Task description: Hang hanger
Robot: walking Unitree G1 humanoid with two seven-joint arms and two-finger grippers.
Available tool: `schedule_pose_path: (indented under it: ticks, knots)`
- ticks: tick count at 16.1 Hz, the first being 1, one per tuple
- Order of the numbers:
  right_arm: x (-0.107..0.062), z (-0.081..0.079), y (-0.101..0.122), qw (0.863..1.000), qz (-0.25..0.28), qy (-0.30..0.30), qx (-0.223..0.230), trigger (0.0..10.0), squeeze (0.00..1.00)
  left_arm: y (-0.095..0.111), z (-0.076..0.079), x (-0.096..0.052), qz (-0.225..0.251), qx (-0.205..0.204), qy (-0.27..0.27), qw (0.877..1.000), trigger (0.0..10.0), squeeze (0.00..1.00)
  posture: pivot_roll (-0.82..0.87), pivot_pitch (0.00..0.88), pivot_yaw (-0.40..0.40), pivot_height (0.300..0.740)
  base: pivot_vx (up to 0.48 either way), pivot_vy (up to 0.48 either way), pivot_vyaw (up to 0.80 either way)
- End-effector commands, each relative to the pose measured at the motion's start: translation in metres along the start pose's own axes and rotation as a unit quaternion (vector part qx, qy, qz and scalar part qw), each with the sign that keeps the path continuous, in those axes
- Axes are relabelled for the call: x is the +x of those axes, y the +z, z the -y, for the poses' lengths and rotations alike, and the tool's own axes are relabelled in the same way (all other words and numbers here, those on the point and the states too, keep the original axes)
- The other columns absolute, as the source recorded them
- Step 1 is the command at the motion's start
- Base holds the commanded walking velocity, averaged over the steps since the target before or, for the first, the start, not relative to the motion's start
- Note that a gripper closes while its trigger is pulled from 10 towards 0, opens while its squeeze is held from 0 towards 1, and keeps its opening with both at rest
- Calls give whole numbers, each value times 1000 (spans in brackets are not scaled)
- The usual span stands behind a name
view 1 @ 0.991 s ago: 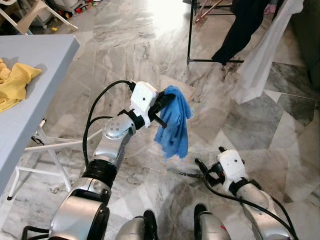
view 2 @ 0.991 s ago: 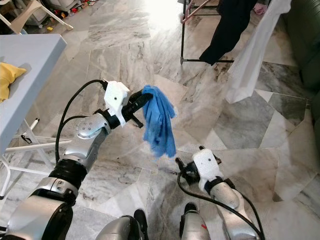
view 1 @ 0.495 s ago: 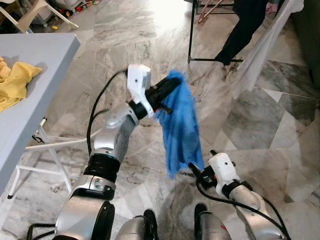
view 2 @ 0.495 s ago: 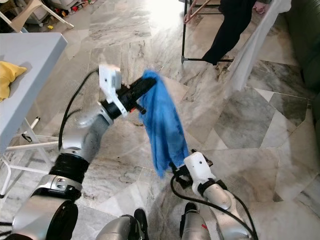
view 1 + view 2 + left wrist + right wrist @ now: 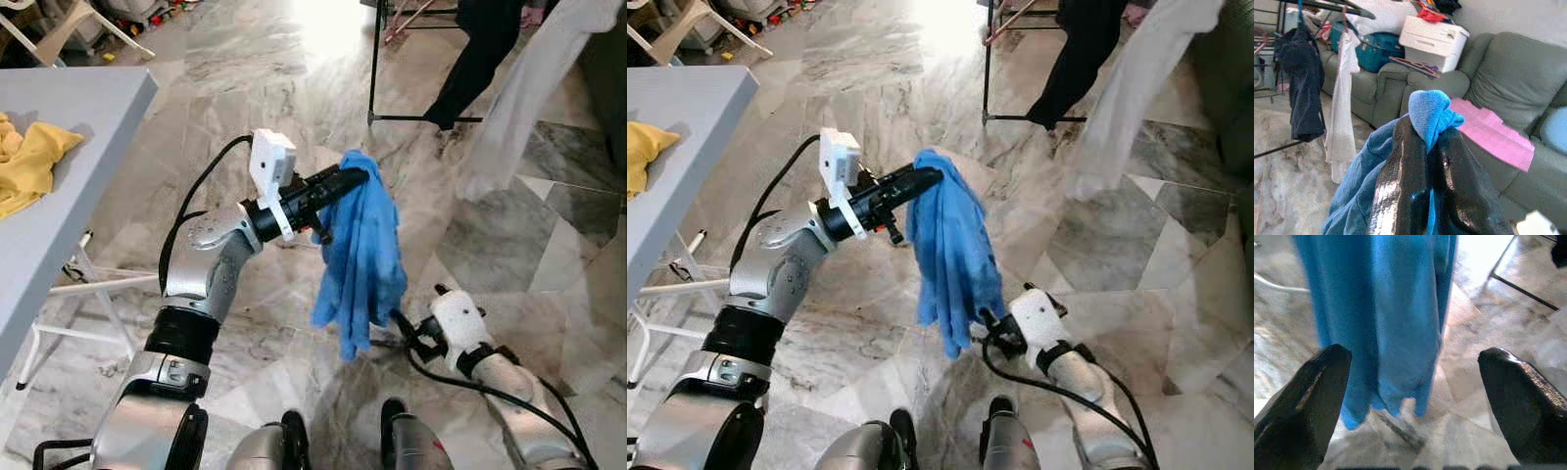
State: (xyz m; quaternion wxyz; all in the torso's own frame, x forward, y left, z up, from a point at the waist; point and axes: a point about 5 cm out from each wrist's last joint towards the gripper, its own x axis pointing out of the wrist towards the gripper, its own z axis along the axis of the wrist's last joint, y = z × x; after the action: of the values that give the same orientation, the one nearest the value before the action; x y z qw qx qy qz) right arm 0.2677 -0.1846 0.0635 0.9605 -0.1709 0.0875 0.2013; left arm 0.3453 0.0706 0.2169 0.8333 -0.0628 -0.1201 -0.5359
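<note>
My left gripper [image 5: 358, 179] is held out at mid height over the floor, shut on the top of a blue garment [image 5: 364, 259] that hangs down from it in long folds. In the left wrist view the two black fingers [image 5: 1400, 166] pinch a bunched blue fold [image 5: 1432, 110]. My right gripper [image 5: 404, 328] is low, just beside the garment's lower end, and stands wide open. In the right wrist view the blue cloth [image 5: 1381, 308] hangs ahead of the spread fingers [image 5: 1317, 382] without touching them. No hanger can be seen inside the garment.
A black clothes rack [image 5: 373, 59] stands at the back with a dark garment [image 5: 475, 49] and a white garment [image 5: 524, 98]. A grey table [image 5: 69, 127] with a yellow cloth [image 5: 29, 162] is at my left. A green sofa [image 5: 1498, 88] holds a pink cloth [image 5: 1493, 134].
My left gripper has risen a little and reached further right, and the blue garment has swung with it. My right gripper has shifted slightly right. The white garment on the rack has swayed.
</note>
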Motion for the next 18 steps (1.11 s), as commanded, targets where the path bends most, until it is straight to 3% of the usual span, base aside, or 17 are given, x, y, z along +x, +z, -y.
schedule_pose_path:
  ticks: [1, 5, 7, 9, 12, 13, 14, 18]
  knots:
    - [-5, -4, 7, 999, 19, 33, 14, 10000, 0, 2, -1, -2, -7, 26, -10, 1000, 10000, 0, -123, 265, 162, 740, 0, 0, 0]
    - [-15, 9, 16, 996, 32, 66, 41, 10000, 0, -4, 4, -5, -29, 23, -39, 999, 10000, 0, -137, 268, 167, 740, 0, 0, 0]
    - [-13, 11, 14, 996, 22, 79, 32, 10000, 0, -6, 10, -4, -30, 14, -64, 997, 10000, 0, -140, 265, 165, 740, 0, 0, 0]
    - [-10, 14, 13, 996, 13, 89, 27, 10000, 0, -1, 17, -2, -26, 4, -93, 995, 10000, 0, -137, 262, 162, 740, 0, 0, 0]
    - [5, 7, 16, 992, 16, 116, 40, 10000, 0, 7, 21, 1, -8, -3, -106, 994, 10000, 0, -135, 261, 160, 740, 0, 0, 0]
    - [11, -1, 18, 989, 17, 135, 48, 4706, 0, 12, 23, 5, 6, -5, -104, 995, 10000, 0, -129, 260, 156, 740, 0, 0, 0]
    - [16, -10, 19, 987, 20, 150, 55, 78, 0, 16, 23, 7, 16, -2, -95, 995, 10000, 0, -129, 260, 156, 740, 0, 0, 0]
    - [18, -34, 6, 980, -5, 187, 69, 0, 0, 24, 21, 8, 38, -17, -75, 996, 10000, 0, -124, 260, 147, 740, 0, 0, 0]
